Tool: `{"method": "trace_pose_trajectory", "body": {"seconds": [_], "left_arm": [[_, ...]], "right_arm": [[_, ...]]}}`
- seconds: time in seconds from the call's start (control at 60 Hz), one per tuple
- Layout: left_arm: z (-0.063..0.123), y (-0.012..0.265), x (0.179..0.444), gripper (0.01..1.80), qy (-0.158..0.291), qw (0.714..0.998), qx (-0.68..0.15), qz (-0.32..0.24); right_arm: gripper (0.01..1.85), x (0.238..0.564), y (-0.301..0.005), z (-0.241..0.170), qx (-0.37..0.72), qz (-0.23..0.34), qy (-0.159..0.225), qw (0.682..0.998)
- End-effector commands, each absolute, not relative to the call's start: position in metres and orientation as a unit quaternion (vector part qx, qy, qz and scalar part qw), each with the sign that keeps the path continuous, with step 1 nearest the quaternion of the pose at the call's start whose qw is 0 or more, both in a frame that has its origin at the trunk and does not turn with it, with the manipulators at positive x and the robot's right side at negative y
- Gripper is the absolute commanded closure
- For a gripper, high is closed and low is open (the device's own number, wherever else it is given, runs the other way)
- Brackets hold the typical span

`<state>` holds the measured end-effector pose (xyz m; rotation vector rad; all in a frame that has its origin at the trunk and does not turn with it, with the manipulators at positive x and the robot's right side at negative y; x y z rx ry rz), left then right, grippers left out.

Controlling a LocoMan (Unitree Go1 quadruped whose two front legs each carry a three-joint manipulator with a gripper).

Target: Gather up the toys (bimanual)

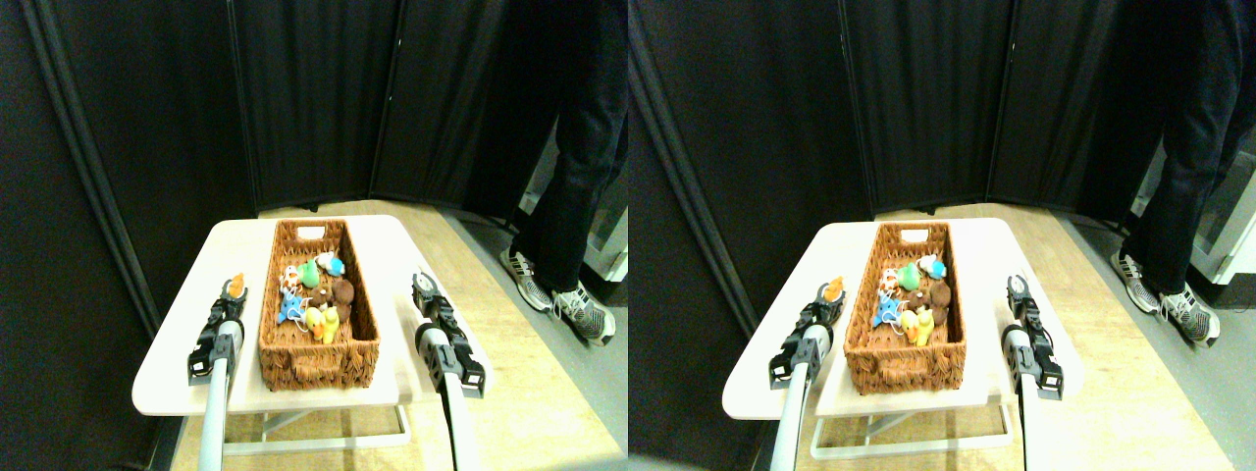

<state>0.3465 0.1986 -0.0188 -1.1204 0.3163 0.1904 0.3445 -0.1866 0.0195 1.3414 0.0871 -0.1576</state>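
Note:
A long woven wicker basket [319, 363] stands lengthwise in the middle of the white table [177, 363]. Inside it lie several toys: a blue one [290, 308], yellow ones [324, 322], brown ones [340, 292], a green one [310, 274] and a white-teal one [332, 263]. My left gripper [233, 290] hovers left of the basket, shut on a small orange toy [236, 283]. My right gripper [425, 286] is right of the basket, over the table's right edge, open with nothing in it.
A person in dark trousers and sneakers [559, 294] stands at the back right on the wooden floor. Black curtains close off the back and left. The table's metal frame [294, 432] shows below its front edge.

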Motion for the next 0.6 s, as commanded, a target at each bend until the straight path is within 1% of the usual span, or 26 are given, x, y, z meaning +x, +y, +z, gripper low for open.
{"method": "trace_pose_trajectory", "body": {"seconds": [0.017,0.1,0.217,0.267,0.3,0.383,0.483,0.517,0.6], "left_arm": [[-0.001,0.198,0.35,1.8,0.131,0.836,-0.528,0.064],[0.008,0.2,0.35,1.8,0.13,0.836,-0.53,0.064],[0.021,0.2,0.349,1.8,0.125,0.835,-0.531,0.061],[0.028,0.197,0.35,1.8,0.135,0.829,-0.54,0.049],[0.029,0.197,0.35,1.8,0.135,0.829,-0.541,0.048],[0.044,0.188,0.35,1.8,0.157,0.824,-0.544,0.034],[0.059,0.176,0.352,1.8,0.168,0.821,-0.546,0.013],[0.061,0.175,0.352,1.8,0.17,0.82,-0.547,0.011],[0.074,0.161,0.354,1.8,0.18,0.817,-0.548,-0.003]], "right_arm": [[1.85,0.35,-0.184,0.022,0.619,-0.06,0.033,0.782],[1.85,0.35,-0.183,0.022,0.614,-0.064,0.03,0.786],[1.85,0.351,-0.182,0.022,0.62,-0.067,0.031,0.781],[1.85,0.352,-0.182,0.021,0.621,-0.069,0.032,0.78],[1.85,0.352,-0.182,0.021,0.621,-0.069,0.031,0.78],[1.85,0.354,-0.18,0.021,0.625,-0.061,0.035,0.777],[1.85,0.354,-0.178,0.022,0.6,-0.052,0.026,0.798],[1.85,0.354,-0.178,0.022,0.601,-0.051,0.027,0.797],[1.85,0.356,-0.176,0.021,0.606,-0.049,0.03,0.794]]}}
